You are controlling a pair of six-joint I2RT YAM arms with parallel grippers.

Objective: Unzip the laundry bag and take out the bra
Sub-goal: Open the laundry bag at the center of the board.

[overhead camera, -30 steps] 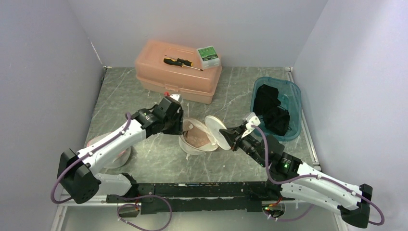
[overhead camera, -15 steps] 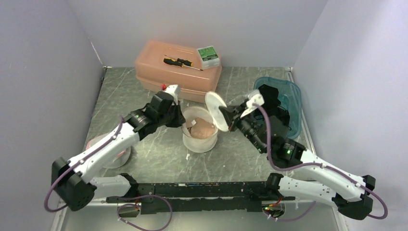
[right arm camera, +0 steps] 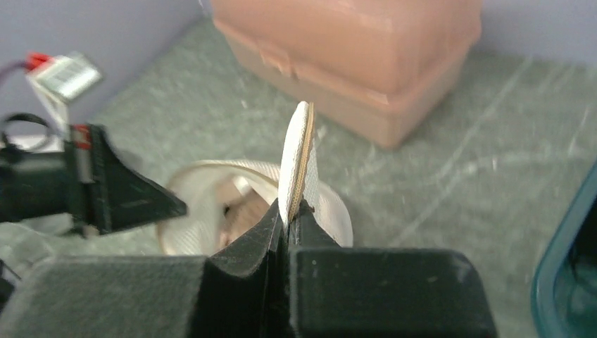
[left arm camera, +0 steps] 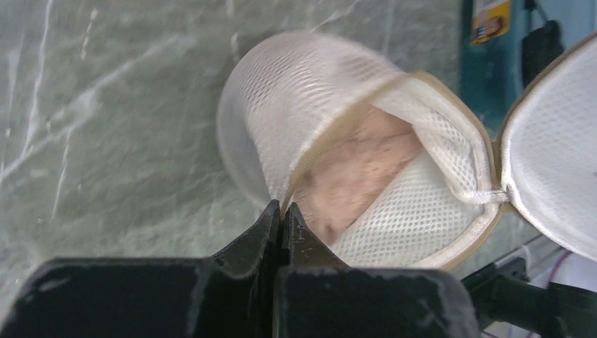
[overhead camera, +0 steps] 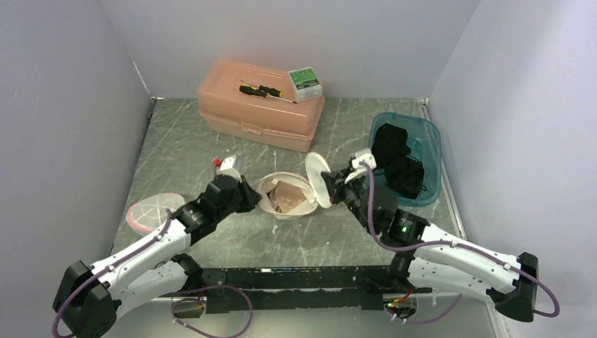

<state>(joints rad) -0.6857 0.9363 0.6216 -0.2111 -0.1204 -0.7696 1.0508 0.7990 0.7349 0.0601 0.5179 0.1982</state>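
The bra point(left arm camera: 355, 165), a pinkish bundle, sits inside the bag point(left arm camera: 296, 91), showing through the open mouth but wholly within the mesh. The bag rests near the middle of the desk point(overhead camera: 183, 141), tipped so that its mouth faces the right arm. The zip looks fully undone: the round lid point(overhead camera: 317, 180) stands swung away from the rim, hinged at one short stretch only.

The left pincer point(left arm camera: 282, 215) is pressed together on the near rim of the bag, pinching the trim edge with the bra just behind it. The right pincer point(right arm camera: 289, 211) is likewise pressed together, pinching the lid by its edge and holding it upright, clear of the mouth.

By my reading the unzipping is done, and the step in hand is holding the bag open for the removal. Neither pincer is free, so the next move calls for one of them to let go. The likely choice is the right, since the lid may stay back once dropped, while the left anchors the rim. The freed pincer must spread, reach into the mouth and close on the cloth of the bra alone, not on the mesh beneath it.

A teal bin point(overhead camera: 433, 151) holding dark cloth stands just right of the lid, and a pink toolbox point(overhead camera: 246, 113) stands behind the bag.
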